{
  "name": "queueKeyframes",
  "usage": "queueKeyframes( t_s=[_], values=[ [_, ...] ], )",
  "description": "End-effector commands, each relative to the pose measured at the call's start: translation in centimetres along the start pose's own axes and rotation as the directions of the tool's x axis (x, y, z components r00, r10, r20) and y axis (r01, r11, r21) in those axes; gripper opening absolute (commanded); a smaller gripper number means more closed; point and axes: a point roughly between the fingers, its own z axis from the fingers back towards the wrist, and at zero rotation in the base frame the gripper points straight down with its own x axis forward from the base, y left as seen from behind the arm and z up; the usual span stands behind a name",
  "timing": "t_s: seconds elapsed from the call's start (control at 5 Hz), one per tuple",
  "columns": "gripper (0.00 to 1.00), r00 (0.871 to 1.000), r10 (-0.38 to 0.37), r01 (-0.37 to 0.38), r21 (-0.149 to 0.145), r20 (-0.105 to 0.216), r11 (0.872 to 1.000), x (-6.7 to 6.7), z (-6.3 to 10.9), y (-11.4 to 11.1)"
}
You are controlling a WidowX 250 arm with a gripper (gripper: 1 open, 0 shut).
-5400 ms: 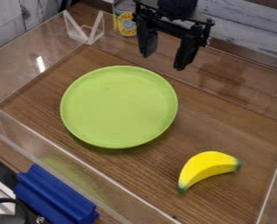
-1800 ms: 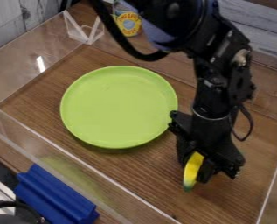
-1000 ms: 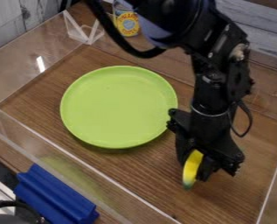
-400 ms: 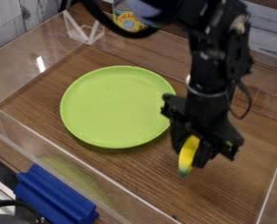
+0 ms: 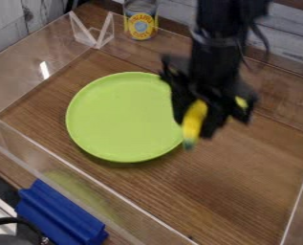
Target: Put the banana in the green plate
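The gripper [image 5: 200, 113] was pinching the banana [image 5: 193, 122], which had risen from the desk [image 5: 230, 191] and come beside the green plate's [image 5: 121, 124] right edge; only carrying over and release seemed left.

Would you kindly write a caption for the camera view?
Black gripper carrying the banana beside the green plate.
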Motion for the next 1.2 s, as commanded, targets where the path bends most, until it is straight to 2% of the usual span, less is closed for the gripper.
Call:
queueKeyframes(
  t_s=[0.0,0.2,0.4,1.0],
  values=[
    [0.00,0.995,0.061,-0.062,0.011,0.076,0.998,0.3,2.9,3.3],
    [0.00,0.992,0.099,-0.100,0.014,0.084,0.995,-0.4,2.9,6.4],
    [0.00,0.988,0.128,-0.130,0.019,0.089,0.991,-1.3,2.6,7.7],
    [0.00,0.985,0.148,-0.153,0.048,0.090,0.987,-1.3,-0.6,8.2]
  ],
)
